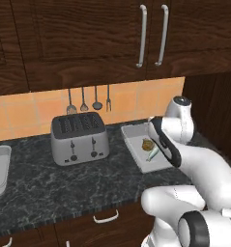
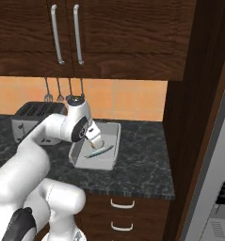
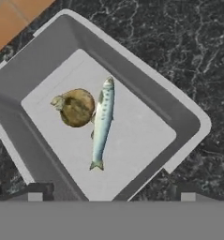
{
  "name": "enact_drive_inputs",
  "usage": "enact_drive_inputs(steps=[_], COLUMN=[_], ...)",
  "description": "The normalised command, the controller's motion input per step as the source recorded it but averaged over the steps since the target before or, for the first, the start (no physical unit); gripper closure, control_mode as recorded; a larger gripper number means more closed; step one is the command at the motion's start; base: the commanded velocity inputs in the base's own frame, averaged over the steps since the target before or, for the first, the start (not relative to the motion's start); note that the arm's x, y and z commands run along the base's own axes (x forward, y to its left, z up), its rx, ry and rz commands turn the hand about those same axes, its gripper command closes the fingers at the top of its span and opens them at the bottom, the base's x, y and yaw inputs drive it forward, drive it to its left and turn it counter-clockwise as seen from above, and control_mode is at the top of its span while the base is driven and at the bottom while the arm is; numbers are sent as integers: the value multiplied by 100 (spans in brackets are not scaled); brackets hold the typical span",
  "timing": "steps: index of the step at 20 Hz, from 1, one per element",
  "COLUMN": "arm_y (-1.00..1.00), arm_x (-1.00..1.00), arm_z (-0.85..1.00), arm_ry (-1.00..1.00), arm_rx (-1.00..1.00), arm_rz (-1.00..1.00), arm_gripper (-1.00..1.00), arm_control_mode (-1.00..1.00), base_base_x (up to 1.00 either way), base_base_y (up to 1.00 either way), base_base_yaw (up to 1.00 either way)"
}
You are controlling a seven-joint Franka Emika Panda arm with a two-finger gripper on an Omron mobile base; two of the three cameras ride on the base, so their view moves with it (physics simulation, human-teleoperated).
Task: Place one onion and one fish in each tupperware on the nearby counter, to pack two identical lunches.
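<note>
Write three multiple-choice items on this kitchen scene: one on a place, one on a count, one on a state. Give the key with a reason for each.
1. Where does the toaster stand on the counter?
A. Left of the tupperware
B. Inside the tupperware
C. On the cabinet handles

2. How many utensils hang on the tiled wall?
A. Two
B. Four
C. Six

3. How does the tupperware stand with respect to the task?
A. Empty
B. Holds only a fish
C. Holds one onion and one fish

Key: 1 A, the left base view shows the toaster to the container's left. 2 B, four handles hang in a row above the toaster. 3 C, the hand view shows the two side by side on its floor.
</note>
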Motion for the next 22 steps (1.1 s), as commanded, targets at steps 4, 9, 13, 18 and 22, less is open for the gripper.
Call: enact_drive_inputs(steps=[4, 9, 13, 18, 22], arm_y=[36, 22, 2, 1, 2], arm_x=[-59, -68, -98, -100, -25], arm_z=[57, 48, 37, 47, 9], arm_ry=[-4, -11, -21, -29, -7], arm_rx=[-22, -21, -17, -12, -4], arm_rz=[57, 54, 40, 25, 4], arm_gripper=[-100, -100, -100, -100, -100], arm_control_mode=[-100, -100, -100, -100, 100], base_base_x=[0, 0, 0, 0, -75], base_base_y=[0, 0, 0, 0, 10], base_base_yaw=[0, 0, 0, 0, 3])
